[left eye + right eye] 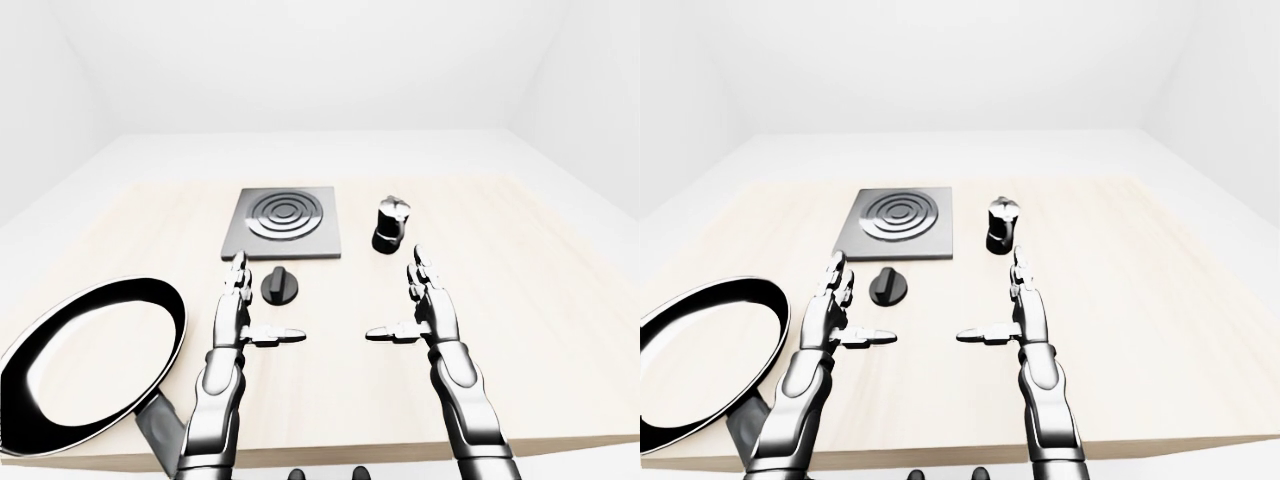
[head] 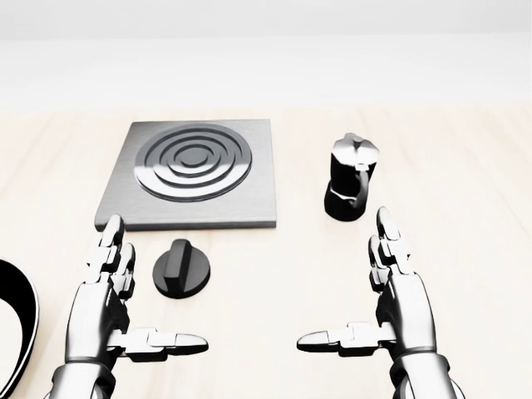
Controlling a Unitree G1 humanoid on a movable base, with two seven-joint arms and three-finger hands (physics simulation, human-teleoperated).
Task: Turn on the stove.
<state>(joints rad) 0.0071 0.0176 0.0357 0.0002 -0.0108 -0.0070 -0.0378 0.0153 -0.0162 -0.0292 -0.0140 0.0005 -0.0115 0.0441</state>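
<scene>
The stove (image 2: 191,170) is a flat grey square plate with dark concentric rings, lying on the pale wooden table at the upper left of the head view. Its black round knob (image 2: 181,268) with a raised bar sits on the table just below the plate. My left hand (image 2: 150,301) hovers open beside the knob, its fingers (image 2: 110,249) to the knob's left and its thumb below it, not touching. My right hand (image 2: 342,278) is open too, further right, with nothing in it.
A black and silver moka pot (image 2: 351,189) stands to the right of the stove, just above my right hand's fingers. A large black frying pan (image 1: 175,325) lies at the table's lower left, handle towards me. The table edge (image 1: 340,455) is close below.
</scene>
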